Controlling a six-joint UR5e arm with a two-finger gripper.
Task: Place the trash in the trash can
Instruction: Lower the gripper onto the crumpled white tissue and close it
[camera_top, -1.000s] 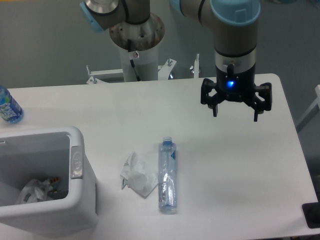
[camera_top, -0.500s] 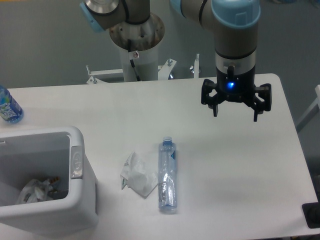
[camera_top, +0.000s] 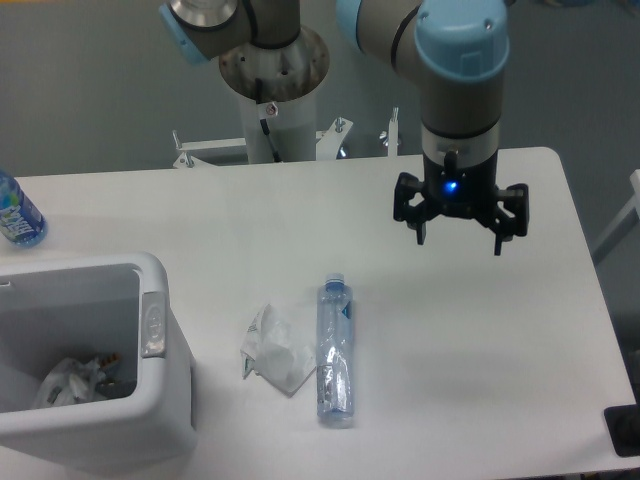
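Now the end effector (camera_top: 459, 236) hangs a little more to the left and slightly lower in the view than half a second ago, when it was nearer to the right edge of the bench (camera_top: 520, 350). Its fingers are spread apart and nothing is between them. The shift seems to be the start of an approach toward the trash, so the task looks to be at its first step: neither piece is picked up yet.

The clear water bottle (camera_top: 335, 350) lies on its side near the middle of the bench, with its cap pointing away from the camera. The crumpled white wrapper (camera_top: 276, 348) lies just beside it on the left, and the two seem to touch along one edge. Both are well apart from the end effector. The trash can (camera_top: 150, 400) stands at the lower left corner, with the grey handle plate (camera_top: 152, 324) facing the wrapper. Some crumpled waste (camera_top: 75, 380) is already inside it.

A deep-blue bottle (camera_top: 17, 212) stands at the far left edge; it is not part of the trash and is far from the path. Nothing stands between the end effector and the two pieces. The only difficulty, probably, is that they lie so close together that closing on one may push the other.
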